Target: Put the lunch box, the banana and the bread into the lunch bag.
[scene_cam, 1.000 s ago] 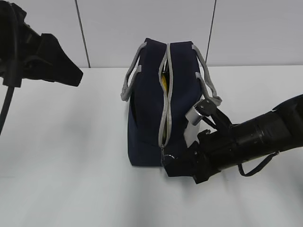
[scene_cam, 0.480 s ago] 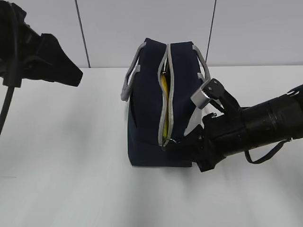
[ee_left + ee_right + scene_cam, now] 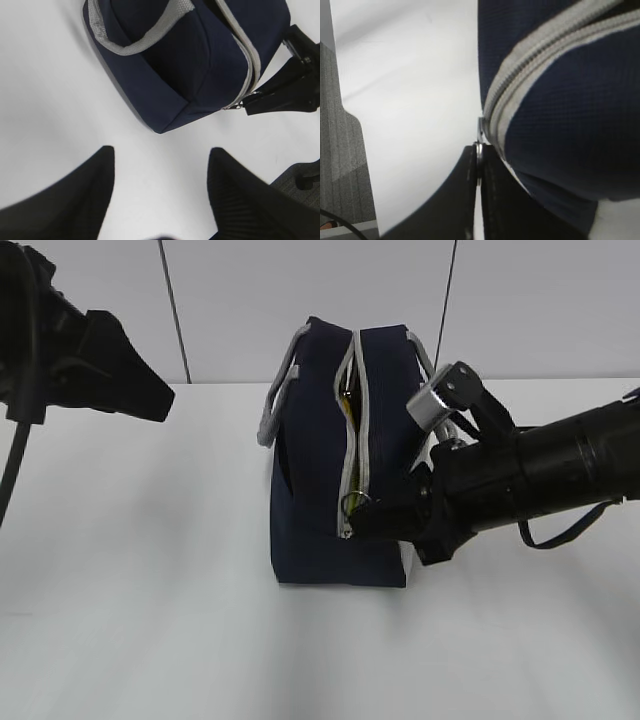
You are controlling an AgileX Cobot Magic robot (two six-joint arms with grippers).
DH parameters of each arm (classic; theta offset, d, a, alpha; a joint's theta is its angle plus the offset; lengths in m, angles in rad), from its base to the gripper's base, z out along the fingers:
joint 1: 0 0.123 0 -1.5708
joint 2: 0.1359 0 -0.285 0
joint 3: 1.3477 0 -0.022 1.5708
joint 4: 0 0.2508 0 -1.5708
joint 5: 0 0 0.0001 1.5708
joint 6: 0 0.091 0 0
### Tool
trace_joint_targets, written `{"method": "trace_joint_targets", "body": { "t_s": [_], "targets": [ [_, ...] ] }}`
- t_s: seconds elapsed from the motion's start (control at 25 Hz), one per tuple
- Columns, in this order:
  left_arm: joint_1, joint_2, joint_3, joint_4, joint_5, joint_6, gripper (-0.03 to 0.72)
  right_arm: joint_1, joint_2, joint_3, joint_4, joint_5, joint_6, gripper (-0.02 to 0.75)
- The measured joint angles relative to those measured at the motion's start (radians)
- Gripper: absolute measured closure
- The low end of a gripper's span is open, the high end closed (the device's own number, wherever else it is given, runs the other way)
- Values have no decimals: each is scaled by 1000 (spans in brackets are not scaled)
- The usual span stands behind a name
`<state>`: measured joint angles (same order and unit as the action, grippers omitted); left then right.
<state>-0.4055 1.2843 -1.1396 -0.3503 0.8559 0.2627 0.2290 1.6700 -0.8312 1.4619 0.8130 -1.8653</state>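
**Right fingers pinch the bag's zipper pull**

The navy lunch bag [image 3: 335,480] stands upright on the white surface [image 3: 150,620], its grey zipper [image 3: 352,440] running up the end that faces us. Through the parted zipper, just above the right fingers, a sliver of yellow banana [image 3: 346,405] shows inside. The metal zipper pull [image 3: 479,160] sits at the lower middle of that end, and the right fingers [image 3: 480,172] are pressed together on it, well above the bag's lower corner. Grey strap handles [image 3: 278,400] hang to either side. The left fingers [image 3: 160,190] stand well apart with nothing between them, above bare surface, clear of the bag's near corner.
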Motion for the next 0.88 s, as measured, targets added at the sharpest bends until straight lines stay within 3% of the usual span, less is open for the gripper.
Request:
{"method": "trace_joint_targets", "body": {
  "t_s": [0.88],
  "targets": [
    [0,0,0,0,-3,17,277,0,-65,-204,-99,56,116,738]
  ]
}}
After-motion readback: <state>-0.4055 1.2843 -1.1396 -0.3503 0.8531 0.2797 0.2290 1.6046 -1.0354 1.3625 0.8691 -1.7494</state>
